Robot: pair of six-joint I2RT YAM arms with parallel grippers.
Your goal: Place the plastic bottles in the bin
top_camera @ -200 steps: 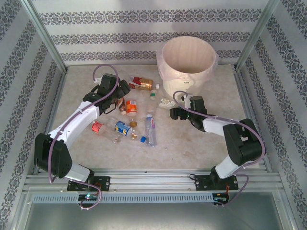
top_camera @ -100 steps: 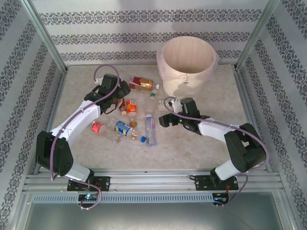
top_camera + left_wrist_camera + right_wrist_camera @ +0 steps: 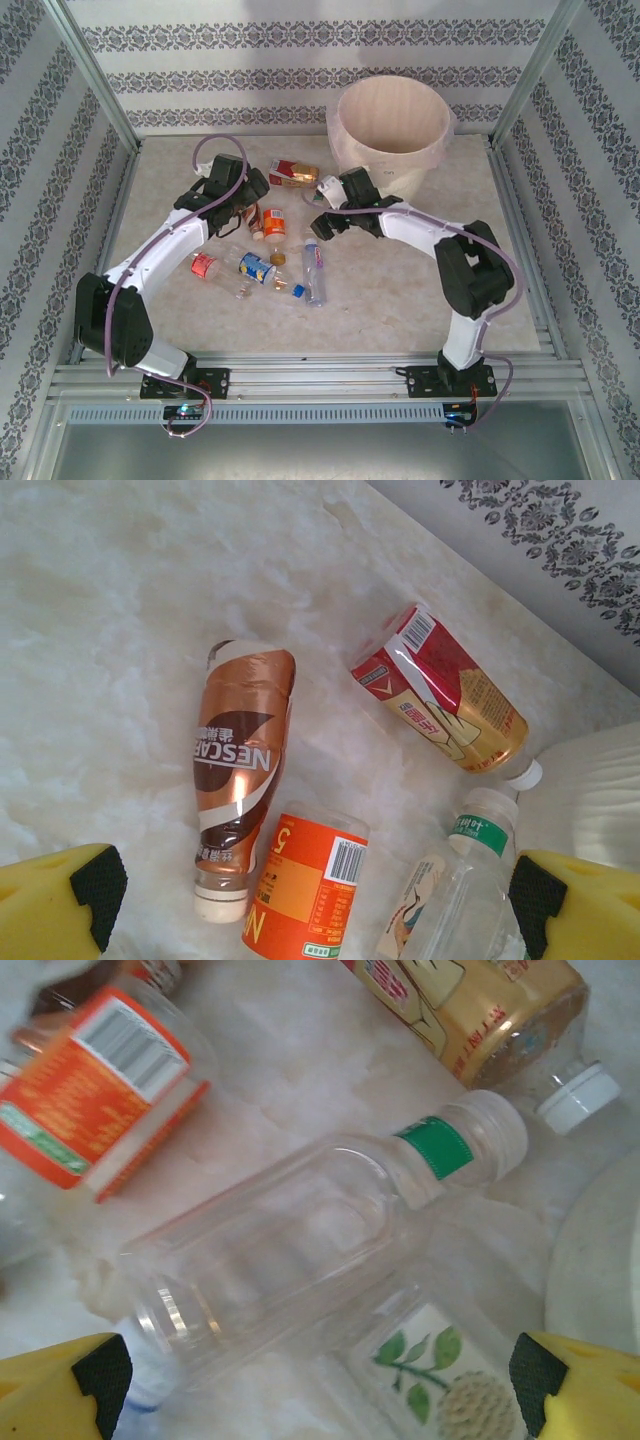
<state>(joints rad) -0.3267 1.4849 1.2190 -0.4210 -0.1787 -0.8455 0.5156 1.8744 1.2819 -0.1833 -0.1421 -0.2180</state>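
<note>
Now: right gripper point(image 3: 315, 1385) jaws wide, empty, hanging low over a clear bottle point(image 3: 300, 1250) lying on its side, green band at the neck. Left gripper point(image 3: 310, 900) also wide and empty, above an orange bottle point(image 3: 305, 870) and a brown bottle point(image 3: 240, 760). More bottles are scattered mid-table point(image 3: 420, 290). Bin point(image 3: 425, 160) stands at the far edge, just beyond the right gripper. Step, as judged: reach before the pick. Next calls for dropping lower, straddling the body across its width, closing gently, since thin plastic may squirm, then lifting over the rim.
</note>
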